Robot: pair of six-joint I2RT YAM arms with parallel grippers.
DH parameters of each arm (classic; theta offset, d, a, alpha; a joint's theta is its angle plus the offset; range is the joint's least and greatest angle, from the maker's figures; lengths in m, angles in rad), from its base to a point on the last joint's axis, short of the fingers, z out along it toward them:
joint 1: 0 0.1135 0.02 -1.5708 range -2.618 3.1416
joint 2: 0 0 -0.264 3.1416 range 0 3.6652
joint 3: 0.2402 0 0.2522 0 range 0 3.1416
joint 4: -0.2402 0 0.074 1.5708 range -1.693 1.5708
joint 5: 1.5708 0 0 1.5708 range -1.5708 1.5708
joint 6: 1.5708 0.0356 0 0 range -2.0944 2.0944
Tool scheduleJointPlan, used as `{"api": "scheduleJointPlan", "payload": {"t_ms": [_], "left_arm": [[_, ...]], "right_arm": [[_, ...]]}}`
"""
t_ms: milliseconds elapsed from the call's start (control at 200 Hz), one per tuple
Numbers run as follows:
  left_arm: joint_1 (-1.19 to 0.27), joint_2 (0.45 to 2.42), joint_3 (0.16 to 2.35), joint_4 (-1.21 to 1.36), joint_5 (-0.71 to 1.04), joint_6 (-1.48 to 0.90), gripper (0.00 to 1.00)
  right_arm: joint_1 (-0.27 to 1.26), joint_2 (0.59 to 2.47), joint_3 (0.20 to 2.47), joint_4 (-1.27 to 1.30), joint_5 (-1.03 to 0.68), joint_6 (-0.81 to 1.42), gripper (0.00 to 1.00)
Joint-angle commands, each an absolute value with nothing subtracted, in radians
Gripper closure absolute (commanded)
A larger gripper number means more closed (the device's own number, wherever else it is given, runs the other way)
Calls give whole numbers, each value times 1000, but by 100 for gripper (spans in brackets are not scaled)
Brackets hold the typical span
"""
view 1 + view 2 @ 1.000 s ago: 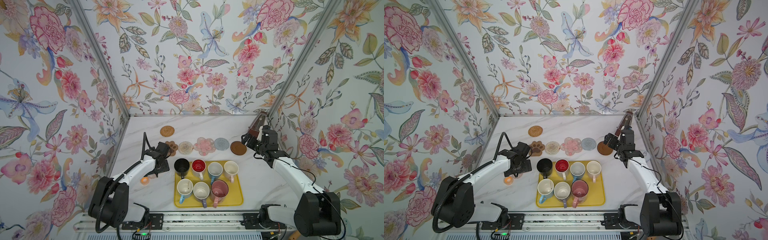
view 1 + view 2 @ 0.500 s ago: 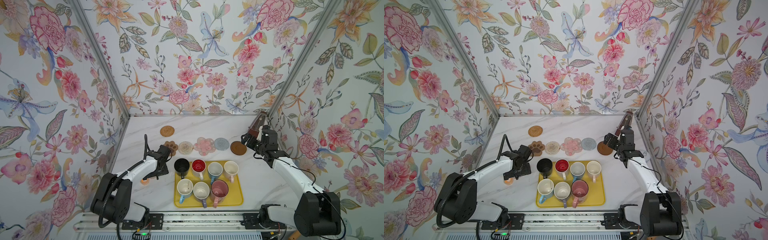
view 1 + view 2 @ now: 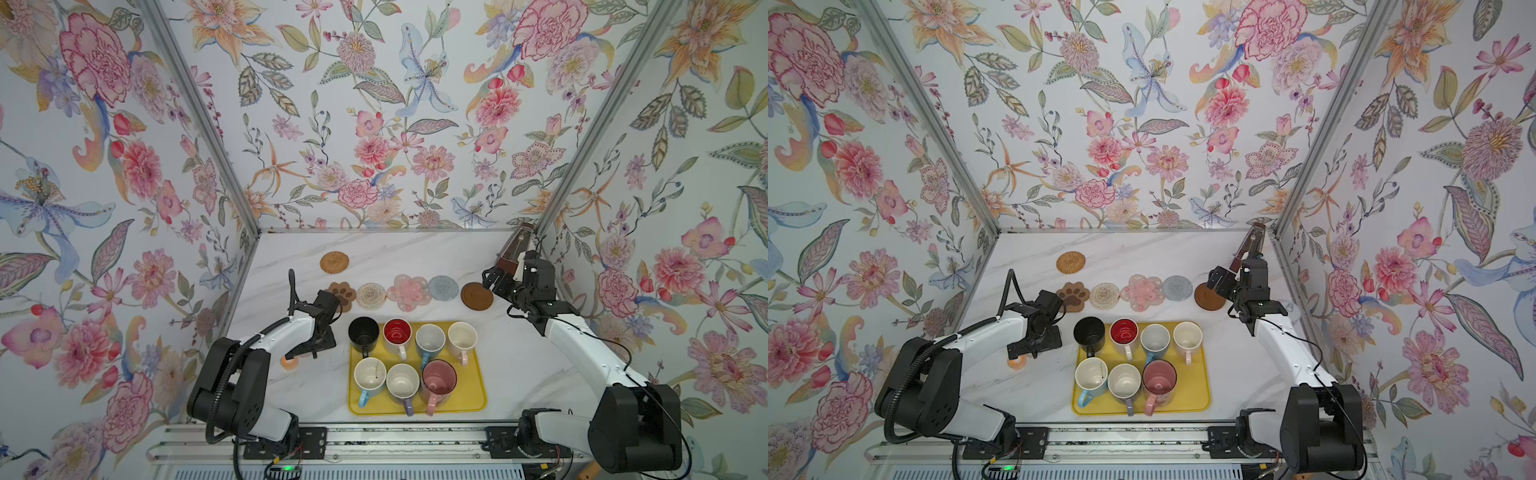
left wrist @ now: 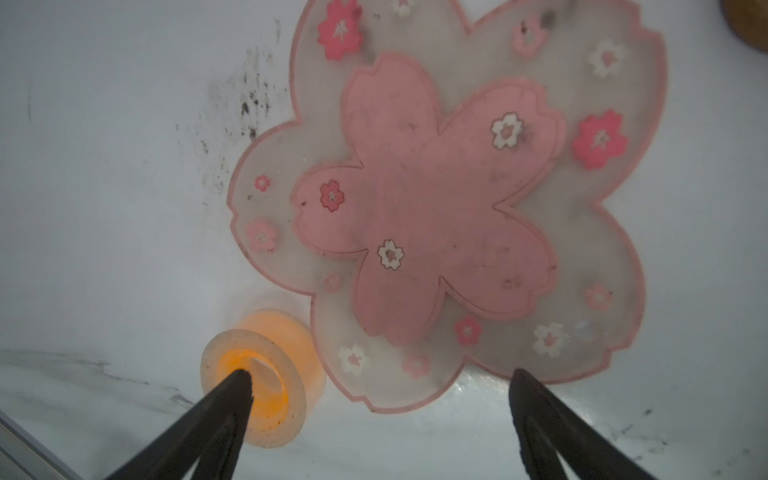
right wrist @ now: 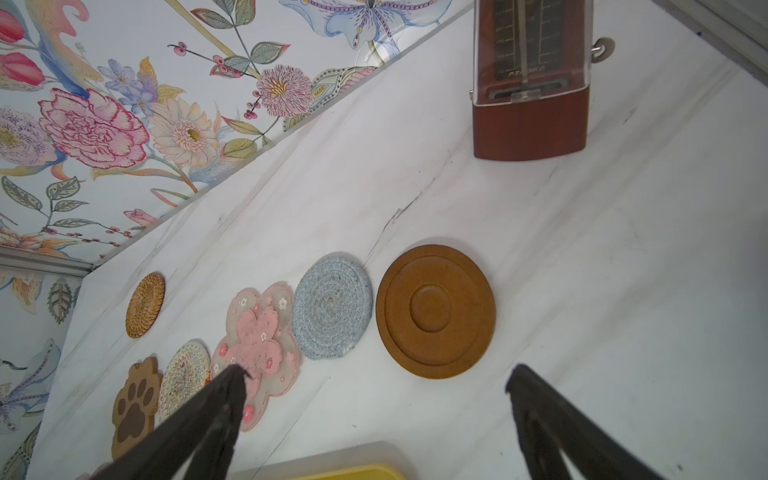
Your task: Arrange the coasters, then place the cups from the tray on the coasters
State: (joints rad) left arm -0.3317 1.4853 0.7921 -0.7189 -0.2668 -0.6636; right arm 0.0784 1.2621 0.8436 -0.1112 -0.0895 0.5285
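Lying just before spread left claw (image 4: pixel 380 376), pink flower coaster (image 4: pixel 415 208)

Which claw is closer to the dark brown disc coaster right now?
Right. The right claw is just beside the dark brown disc coaster; the left claw is far off by the orange ring, left of the tray.

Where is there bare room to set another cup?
Bare marble: at the back, between the woven tan round coaster and the brown metronome. Crowded: the row from brown paw-shaped coaster to dark brown disc, and the yellow plastic tray.
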Motion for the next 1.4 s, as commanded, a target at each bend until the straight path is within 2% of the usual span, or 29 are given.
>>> {"api": "scheduleJointPlan", "payload": {"t_ms": [0,270,716,1036,1391], "left_arm": [[-320,1499,794,-704,-273,-628,2],[-306,1529,795,-690,-261,-604,3],[-309,1356,796,-843,-291,-628,3],[-331,1405,816,-901,-279,-658,4],[-331,1448,787,-822,-247,-638,4]], "right_arm": [[84,1238,854,-120,-73,521,1],[84,1232,853,-127,-69,520,1],[85,1232,874,-140,-64,514,1],[84,1232,877,-138,-73,511,1],[82,1243,885,-130,-83,509,1]]}}
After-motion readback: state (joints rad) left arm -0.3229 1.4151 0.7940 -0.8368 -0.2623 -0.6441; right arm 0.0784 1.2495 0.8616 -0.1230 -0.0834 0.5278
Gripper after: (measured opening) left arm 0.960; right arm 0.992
